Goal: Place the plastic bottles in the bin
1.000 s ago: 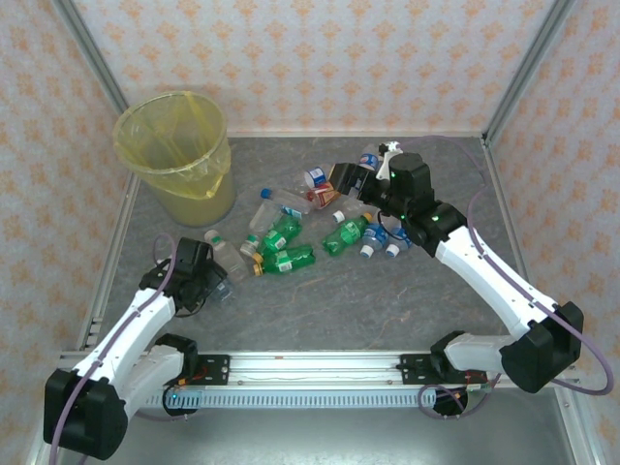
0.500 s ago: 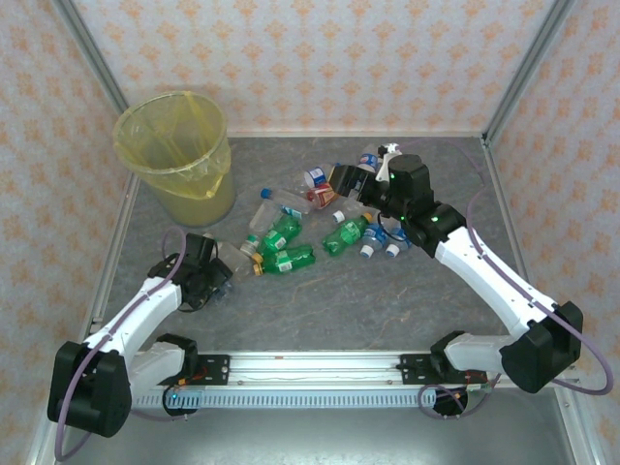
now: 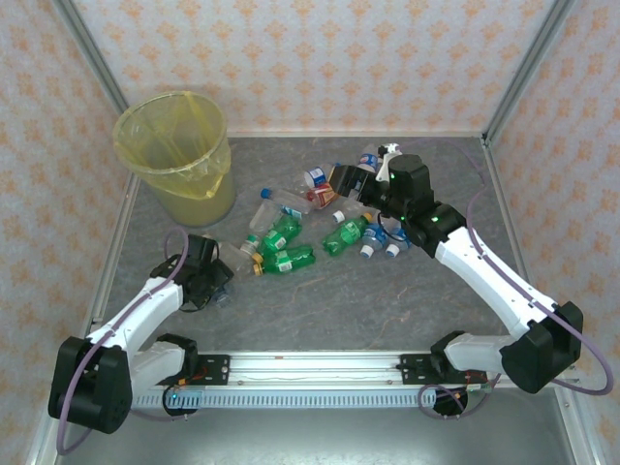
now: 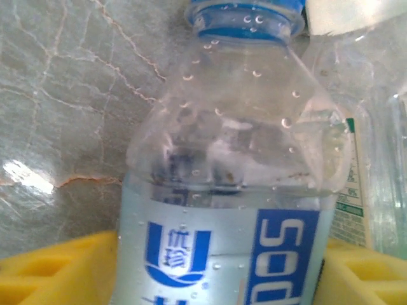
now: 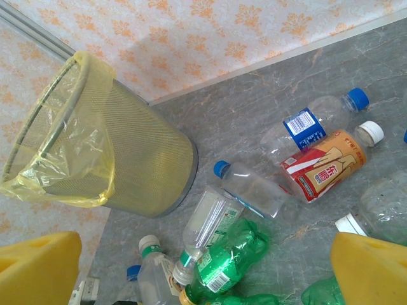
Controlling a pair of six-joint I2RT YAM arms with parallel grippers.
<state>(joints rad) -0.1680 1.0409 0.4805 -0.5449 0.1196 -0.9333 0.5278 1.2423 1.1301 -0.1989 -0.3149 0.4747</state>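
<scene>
Grey marbled desk (image 3: pixel 368 300), closed in by orange-patterned wallpaper.

Top view: the bin (image 3: pixel 174 155) stands upright at the far left corner, its yellow liner (image 3: pixel 145 126) folded over the rim. The bottles (image 3: pixel 291 259) lie on their sides in a loose scatter across the middle of the desk, right of the bin and apart from it. The left arm reaches to the near-left end of the scatter. The right arm hangs over its far-right end.

Left wrist view adds detail that the top view is too coarse to give. A clear bottle (image 4: pixel 235 171) with a blue cap and a blue-and-white label sits between the left fingers (image 4: pixel 57 273), with droplets inside its shoulder. The yellow pads lie right against both edges of the label. Whether they press on it I cannot tell. The cap points away from the wrist, and bare desk shows to its left. A second clear bottle (image 4: pixel 381 159) lies just beside it on the right.

Right wrist view: the right fingers (image 5: pixel 44 267) stand wide apart with nothing between them, above the pile. This view shows the grey mesh wall of the bin below the liner. It also shows a bottle with a red-orange label (image 5: pixel 324 165) and white cap lying against a clear blue-capped one (image 5: pixel 318 121). A green bottle (image 5: pixel 229 257) lies nearer the wrist.
</scene>
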